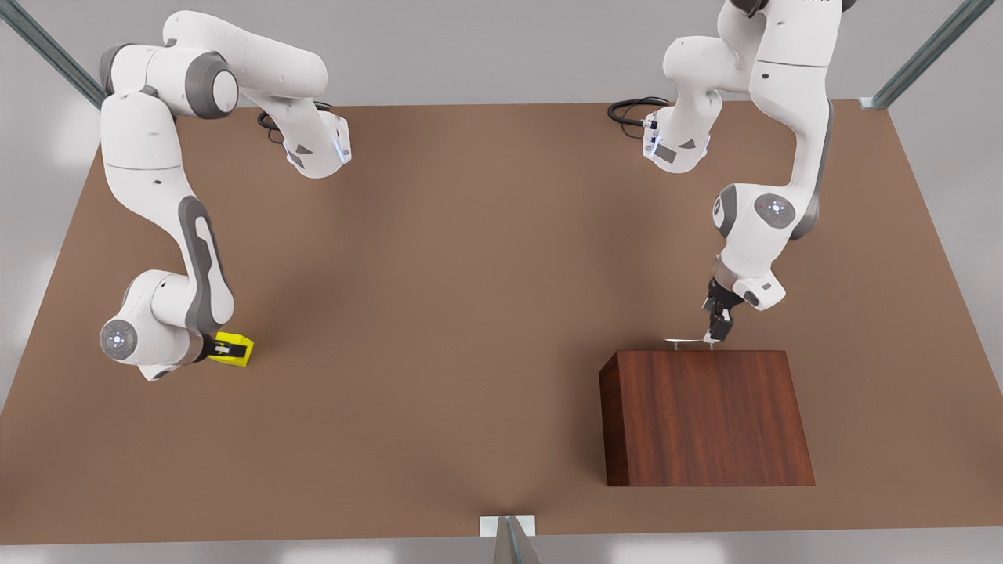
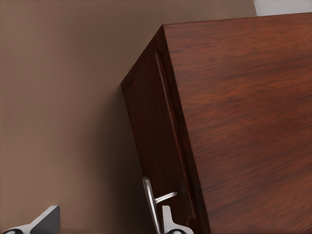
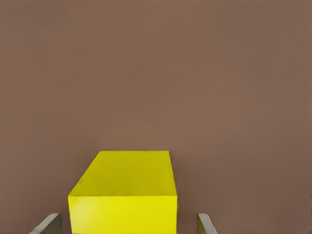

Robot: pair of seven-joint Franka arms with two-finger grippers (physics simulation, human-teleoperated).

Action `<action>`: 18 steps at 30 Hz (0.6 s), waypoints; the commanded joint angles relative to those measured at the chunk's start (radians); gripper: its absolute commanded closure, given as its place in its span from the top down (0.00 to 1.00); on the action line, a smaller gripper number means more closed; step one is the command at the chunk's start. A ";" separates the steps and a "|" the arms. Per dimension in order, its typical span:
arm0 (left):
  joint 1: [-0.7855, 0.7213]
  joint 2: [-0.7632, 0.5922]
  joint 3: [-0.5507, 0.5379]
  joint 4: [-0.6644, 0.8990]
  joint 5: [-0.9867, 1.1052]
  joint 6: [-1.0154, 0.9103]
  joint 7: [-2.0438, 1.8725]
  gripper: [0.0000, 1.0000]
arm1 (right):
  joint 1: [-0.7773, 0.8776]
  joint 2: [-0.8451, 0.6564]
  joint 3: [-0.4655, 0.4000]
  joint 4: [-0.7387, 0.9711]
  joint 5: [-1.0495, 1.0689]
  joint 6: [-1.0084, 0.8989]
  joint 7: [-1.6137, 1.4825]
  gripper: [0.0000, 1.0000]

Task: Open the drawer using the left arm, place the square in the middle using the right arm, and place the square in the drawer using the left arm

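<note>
The square [image 1: 241, 345] [image 3: 124, 195], a small yellow cube, rests on the table at the front view's left. My right gripper [image 1: 222, 349] [image 3: 127, 225] is low around it and open, with a small gap showing on each side of the cube. The wooden box [image 1: 705, 415] [image 2: 243, 112] stands at the front view's right with its drawer [image 2: 151, 126] pushed in flush. My left gripper [image 1: 719, 333] [image 2: 106, 222] is open at the silver handle [image 1: 686, 341] [image 2: 150, 200], which lies between the fingers, close to one of them.
The brown tabletop [image 1: 439, 313] stretches bare between the cube and the box. Both arm bases and their cables sit along the far edge. A metal post [image 1: 509, 540] stands at the near edge.
</note>
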 commanded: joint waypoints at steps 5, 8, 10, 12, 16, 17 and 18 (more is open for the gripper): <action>-0.011 0.008 0.000 0.014 -0.004 0.001 -0.011 1.00 | 0.000 0.017 0.000 0.002 0.002 0.007 0.000 1.00; -0.032 0.010 0.000 0.014 -0.001 0.001 -0.011 1.00 | 0.000 0.019 0.000 0.008 0.002 0.007 0.000 0.89; -0.032 0.013 0.000 0.014 0.000 0.001 -0.011 1.00 | 0.002 0.019 0.000 0.012 0.045 0.013 0.000 0.59; -0.034 0.018 0.000 0.014 0.002 0.001 -0.011 1.00 | 0.002 0.022 0.000 0.017 0.045 0.013 0.000 0.60; -0.046 0.034 0.000 0.014 -0.001 0.003 -0.011 1.00 | 0.000 0.025 -0.002 0.028 0.045 0.011 0.000 0.60; -0.046 0.034 0.000 0.014 -0.001 0.003 -0.011 1.00 | 0.003 0.023 -0.002 0.031 0.043 0.010 0.000 0.59; -0.046 0.034 0.000 0.014 -0.001 0.003 -0.011 1.00 | 0.003 0.023 -0.002 0.040 0.043 0.002 0.000 0.58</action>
